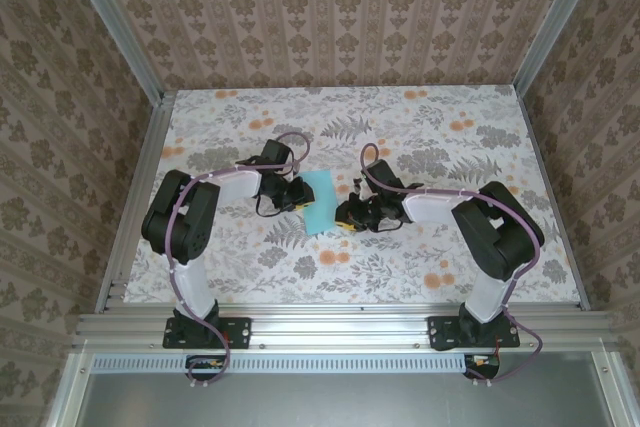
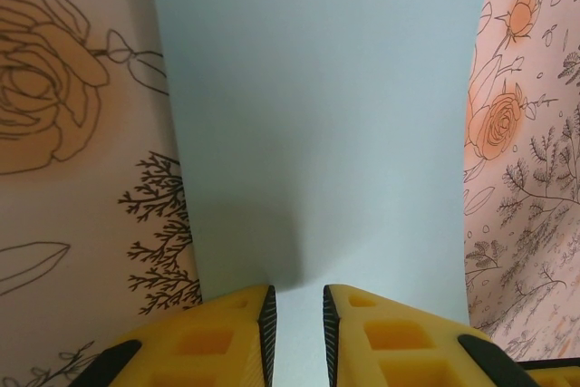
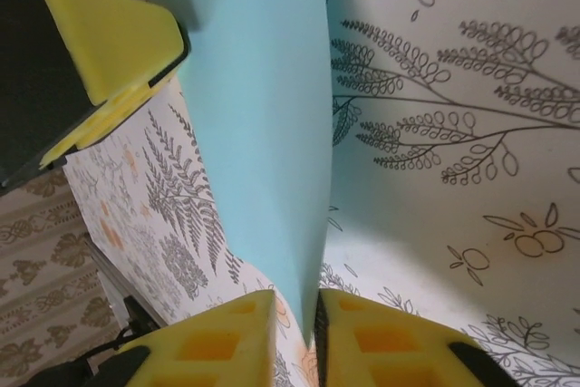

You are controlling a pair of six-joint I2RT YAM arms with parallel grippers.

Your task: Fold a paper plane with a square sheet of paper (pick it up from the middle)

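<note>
The square sheet of paper (image 1: 320,202) is turquoise-blue and lies as a narrow slanted strip on the floral table between both grippers. My left gripper (image 1: 298,194) is at its left edge. In the left wrist view the paper (image 2: 326,115) spreads wide ahead, and my left gripper (image 2: 297,301) stands narrowly open, with paper showing through the gap. In the right wrist view the paper (image 3: 258,115) rises on edge. Its near edge enters my right gripper (image 3: 294,301), against the right pad and with a gap to the left pad. A left-gripper finger (image 3: 113,43) touches the far end.
The floral tabletop (image 1: 450,257) is bordered by aluminium rails (image 1: 340,325) at the near edge and patterned walls on the other three sides. Both arms bend inward toward the middle, with cables looping over them.
</note>
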